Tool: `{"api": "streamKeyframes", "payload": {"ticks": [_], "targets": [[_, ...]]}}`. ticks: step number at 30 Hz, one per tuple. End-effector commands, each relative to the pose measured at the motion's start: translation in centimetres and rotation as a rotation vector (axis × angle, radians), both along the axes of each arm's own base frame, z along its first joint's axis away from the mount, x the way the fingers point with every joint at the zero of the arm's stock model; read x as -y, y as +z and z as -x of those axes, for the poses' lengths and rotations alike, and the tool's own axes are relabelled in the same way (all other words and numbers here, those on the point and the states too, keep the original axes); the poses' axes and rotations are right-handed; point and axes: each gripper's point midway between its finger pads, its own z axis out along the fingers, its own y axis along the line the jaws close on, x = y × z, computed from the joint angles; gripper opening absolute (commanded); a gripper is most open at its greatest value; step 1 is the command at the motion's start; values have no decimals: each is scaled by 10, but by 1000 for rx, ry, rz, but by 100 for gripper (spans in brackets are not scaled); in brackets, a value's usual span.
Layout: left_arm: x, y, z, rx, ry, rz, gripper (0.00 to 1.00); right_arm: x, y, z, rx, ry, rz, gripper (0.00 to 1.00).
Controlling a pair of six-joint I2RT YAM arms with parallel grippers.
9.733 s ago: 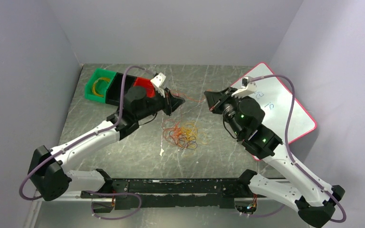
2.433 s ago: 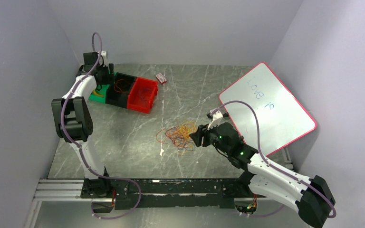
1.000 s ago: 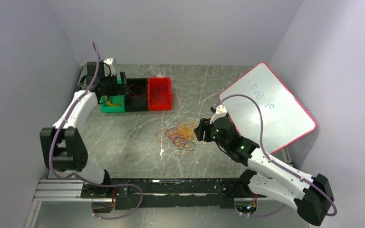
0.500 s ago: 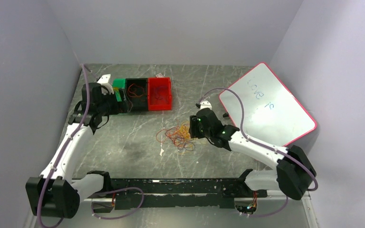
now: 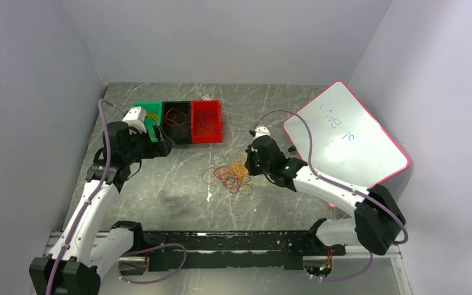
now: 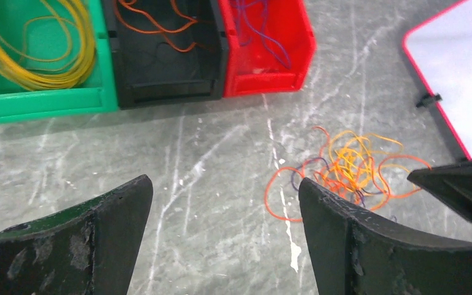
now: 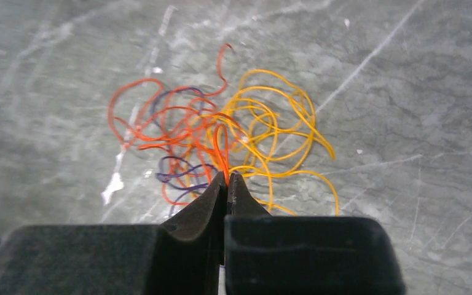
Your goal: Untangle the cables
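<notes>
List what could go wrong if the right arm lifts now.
1. The right gripper appears to have its fingers shut on an orange cable woven through the tangle; lifting may drag the whole pile along.
2. Only the very tips pinch that thin strand, so it could slip out.
3. The left gripper hangs open near the bins, so nothing pins the pile.

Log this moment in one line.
right fingers: shut on orange cable | left fingers: open, empty | tangle: on table

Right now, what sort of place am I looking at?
Probably a robot lab test cell: a left arm and a right arm bolted to a walled-in table, a row of coloured sorting bins, and tangled thin cables.
</notes>
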Motion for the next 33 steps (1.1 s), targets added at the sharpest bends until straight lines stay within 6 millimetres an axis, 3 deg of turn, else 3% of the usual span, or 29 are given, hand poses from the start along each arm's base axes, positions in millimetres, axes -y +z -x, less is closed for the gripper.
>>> {"api": "streamKeyframes", "payload": {"ticks": [1, 5, 11, 18, 24, 29, 33], "targets": [[29, 33, 10, 172, -115, 90, 94, -16, 60, -2, 111, 61, -148, 0], [58, 43, 19, 247, -214, 166, 95, -23, 96, 10, 127, 120, -224, 0], [109, 48, 34, 333, -384, 270, 95, -18, 130, 28, 102, 122, -290, 0], [155, 60, 46, 414, -542, 327, 95, -21, 166, 32, 93, 131, -334, 0], [203, 55, 59, 412, -657, 280, 94, -27, 172, 30, 64, 120, -360, 0], [220, 59, 65, 430, -684, 295, 94, -31, 171, 31, 40, 127, -364, 0], [237, 60, 59, 462, -711, 236, 94, -34, 174, 33, 36, 143, -381, 0]]}}
